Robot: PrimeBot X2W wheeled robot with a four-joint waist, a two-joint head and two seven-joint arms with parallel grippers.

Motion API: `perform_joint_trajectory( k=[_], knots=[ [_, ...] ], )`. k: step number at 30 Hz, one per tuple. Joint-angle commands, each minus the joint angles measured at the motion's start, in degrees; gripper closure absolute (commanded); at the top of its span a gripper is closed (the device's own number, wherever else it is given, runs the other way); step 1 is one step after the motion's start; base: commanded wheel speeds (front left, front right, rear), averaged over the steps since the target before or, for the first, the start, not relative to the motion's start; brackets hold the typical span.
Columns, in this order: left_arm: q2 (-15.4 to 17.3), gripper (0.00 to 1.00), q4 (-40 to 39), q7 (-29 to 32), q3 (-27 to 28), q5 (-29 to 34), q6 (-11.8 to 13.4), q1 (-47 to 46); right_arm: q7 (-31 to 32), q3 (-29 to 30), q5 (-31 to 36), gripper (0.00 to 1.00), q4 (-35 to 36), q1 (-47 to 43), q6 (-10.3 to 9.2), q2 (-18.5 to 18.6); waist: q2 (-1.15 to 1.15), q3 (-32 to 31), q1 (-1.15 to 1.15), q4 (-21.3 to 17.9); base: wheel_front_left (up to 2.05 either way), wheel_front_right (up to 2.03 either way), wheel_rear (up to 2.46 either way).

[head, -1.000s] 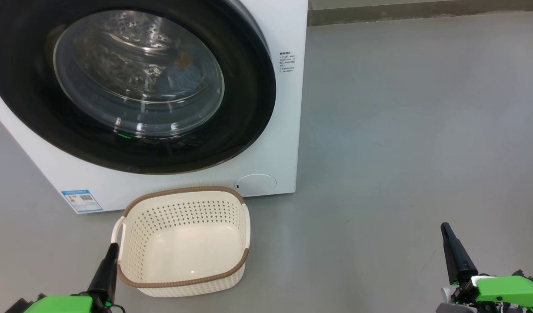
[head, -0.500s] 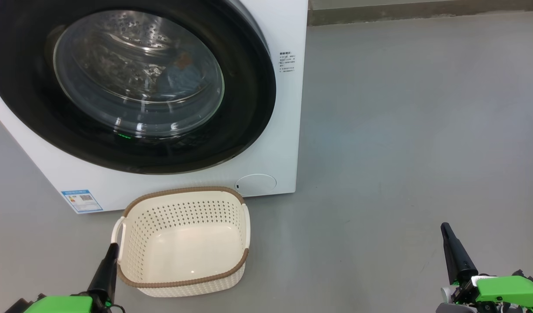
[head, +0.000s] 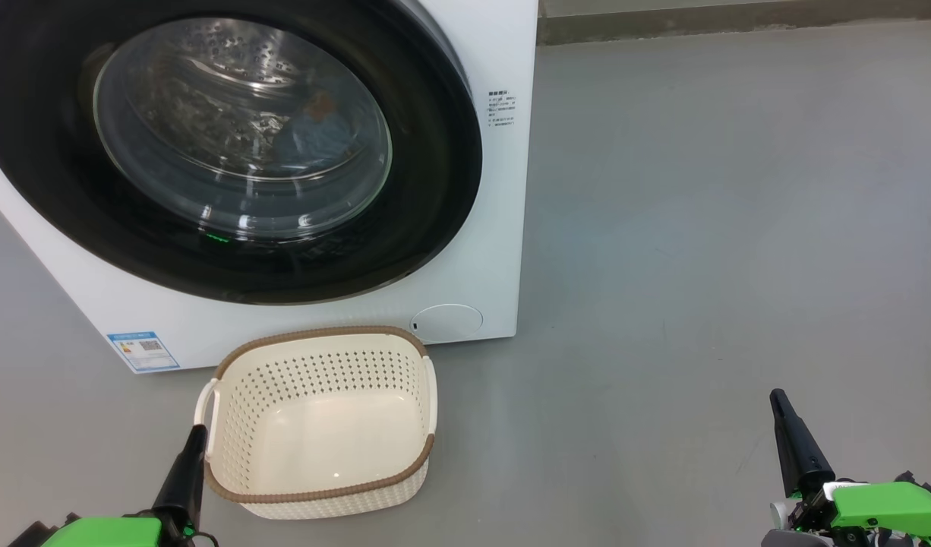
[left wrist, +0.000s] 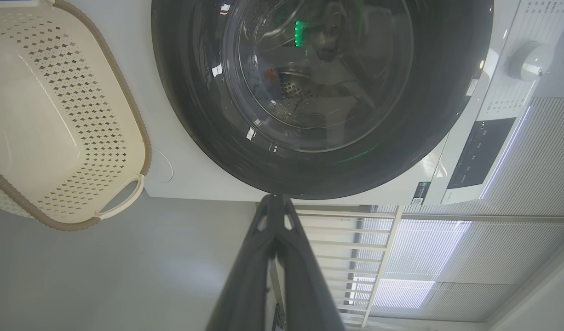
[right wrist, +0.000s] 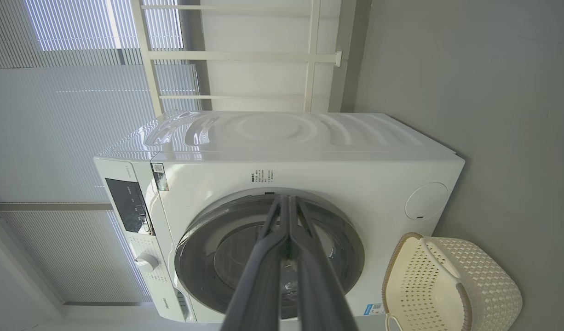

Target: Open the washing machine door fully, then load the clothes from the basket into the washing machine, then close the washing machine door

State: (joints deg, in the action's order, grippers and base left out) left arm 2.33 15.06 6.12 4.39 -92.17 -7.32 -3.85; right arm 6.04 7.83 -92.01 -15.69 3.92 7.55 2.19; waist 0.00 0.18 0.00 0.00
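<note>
The white washing machine (head: 500, 228) fills the upper left of the head view. Its round door (head: 435, 175), black-rimmed with a glass bowl, lies flat against the front, closed. Through the glass I see light blue clothes (head: 314, 133) with orange marks inside the steel drum. The cream basket (head: 314, 333) stands on the floor right in front of the machine with nothing in it. My left gripper (head: 197, 431) is shut just beside the basket's left handle, apart from it. My right gripper (head: 777, 396) is shut over bare floor at the lower right. Both hold nothing.
Grey floor (head: 701, 266) stretches to the right of the machine up to a wall base (head: 739, 19). A round service flap (head: 446, 320) and a blue label (head: 143, 351) sit low on the machine's front. White railing (left wrist: 355, 243) and blinds stand behind it.
</note>
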Motion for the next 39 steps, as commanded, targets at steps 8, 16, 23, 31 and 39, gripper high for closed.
perform_joint_trajectory(
  k=[8, 16, 23, 31, 39],
  knots=[
    [0.7, 1.00, -1.0, 0.3, 2.0, -0.1, -0.2, -2.3, 0.4, -1.3, -0.2, 1.00, 1.7, 2.3, -0.06, 0.7, 0.00, 0.0, 0.00, 0.0, 0.00, 0.00, 0.00],
    [0.6, 1.00, -1.0, 0.3, 2.0, -0.1, -0.2, -2.3, 0.4, -1.3, -0.2, 1.00, 1.7, 2.3, -0.06, 0.7, 0.00, 0.0, 0.00, 0.0, 0.00, 0.00, 0.00],
    [0.6, 1.00, -1.0, 0.3, 2.1, 0.0, -0.2, -2.3, 0.4, -1.3, -0.2, 1.00, 1.7, 2.3, -0.06, 0.7, 0.00, 0.0, 0.00, 0.0, 0.00, 0.00, 0.00],
    [0.6, 1.00, -1.0, 0.3, 2.1, 0.0, -0.2, -2.3, 0.4, -1.3, -0.2, 1.00, 1.7, 2.3, -0.06, 0.7, 0.00, 0.0, 0.00, 0.0, 0.00, 0.00, 0.00],
    [0.6, 1.00, -1.0, 0.3, 2.1, 0.0, -0.2, -2.3, 0.4, -1.3, -0.2, 1.00, 1.7, 2.3, -0.06, 0.7, 0.00, 0.0, 0.00, 0.0, 0.00, 0.00, 0.00]
  ],
)
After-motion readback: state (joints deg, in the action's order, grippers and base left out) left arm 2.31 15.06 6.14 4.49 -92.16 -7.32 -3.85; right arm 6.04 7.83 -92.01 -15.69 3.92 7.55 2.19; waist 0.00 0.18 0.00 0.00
